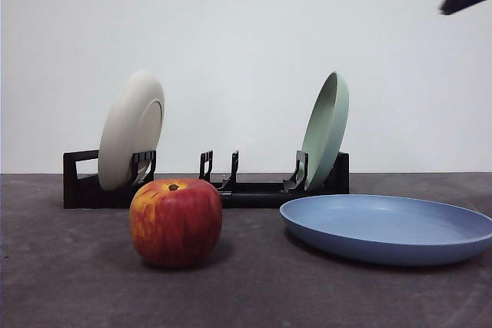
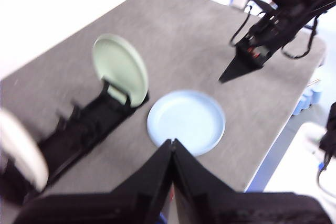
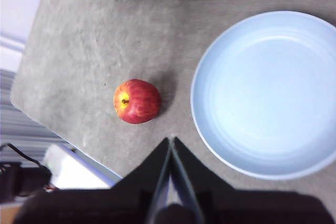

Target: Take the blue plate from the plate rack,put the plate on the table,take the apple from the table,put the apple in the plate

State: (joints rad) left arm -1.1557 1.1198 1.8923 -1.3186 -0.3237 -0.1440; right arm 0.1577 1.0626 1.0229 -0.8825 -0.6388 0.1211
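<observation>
Blue plate (image 1: 388, 228) lies flat on the table (image 1: 77, 282) before the rack (image 1: 254, 190), apple (image 1: 176, 222) beside it; both grippers, left (image 2: 172, 142) and right (image 3: 171, 141), hover clenched, empty

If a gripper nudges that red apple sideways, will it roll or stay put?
The apple looks round and smooth, so it would probably roll rather than slide. It sits upright on the rough table, which may slow it. It looks rigid.

So the dark grey desk (image 1: 77, 289) has the apple (image 1: 176, 222) sitting upright near the front, the blue plate (image 1: 388, 228) flat beside it, and the black plate rack (image 1: 207, 187) behind both.
</observation>
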